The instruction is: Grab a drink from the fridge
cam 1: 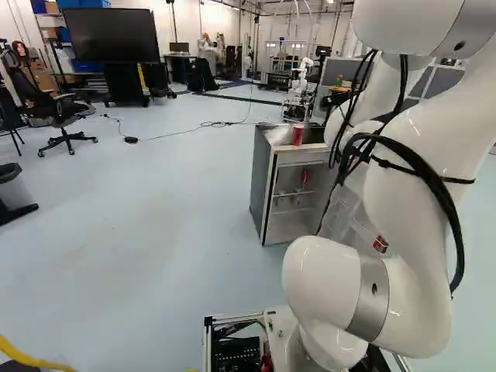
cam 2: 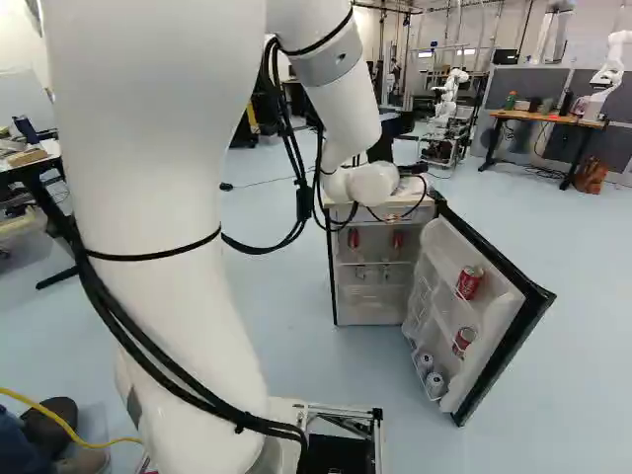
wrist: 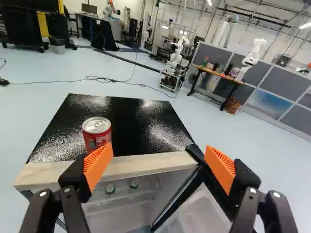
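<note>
Near the fridge (wrist: 141, 121), my claw (wrist: 159, 162) stands spread and empty, presumably to admit a drink. One can (wrist: 96, 134) sits upright on top; the door (cam 2: 497, 336) is open, likely for access to its cans (cam 2: 469, 282).

No txt legible

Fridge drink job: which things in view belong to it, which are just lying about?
Job:
- gripper
- fridge
- open door
- door-shelf cans
- red can on fridge top, probably

Lying about:
- office chair
- large screen
- wood-topped desk
</note>
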Controlling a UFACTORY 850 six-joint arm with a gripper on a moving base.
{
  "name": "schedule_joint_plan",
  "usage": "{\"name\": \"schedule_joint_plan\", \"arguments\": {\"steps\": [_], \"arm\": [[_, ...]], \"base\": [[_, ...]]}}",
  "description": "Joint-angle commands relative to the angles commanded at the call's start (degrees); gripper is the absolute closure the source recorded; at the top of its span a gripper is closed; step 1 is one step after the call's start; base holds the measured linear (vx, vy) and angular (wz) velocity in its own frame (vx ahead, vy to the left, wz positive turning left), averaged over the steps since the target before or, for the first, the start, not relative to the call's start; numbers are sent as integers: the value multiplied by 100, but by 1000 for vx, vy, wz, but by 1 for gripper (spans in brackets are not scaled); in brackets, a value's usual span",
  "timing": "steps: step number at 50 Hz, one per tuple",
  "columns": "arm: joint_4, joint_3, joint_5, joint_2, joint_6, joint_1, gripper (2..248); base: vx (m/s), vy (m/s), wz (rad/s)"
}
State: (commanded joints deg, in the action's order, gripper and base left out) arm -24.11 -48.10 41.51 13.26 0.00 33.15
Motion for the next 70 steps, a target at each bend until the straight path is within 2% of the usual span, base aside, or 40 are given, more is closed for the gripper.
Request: {"name": "schedule_joint_plan", "arguments": {"steps": [36,70], "arm": [[631,-372,-1584,-102,0,564,3],[1198,-1011,-3164,55,0,1001,3]], "base": [[0,0,0],[0,0,0]]}}
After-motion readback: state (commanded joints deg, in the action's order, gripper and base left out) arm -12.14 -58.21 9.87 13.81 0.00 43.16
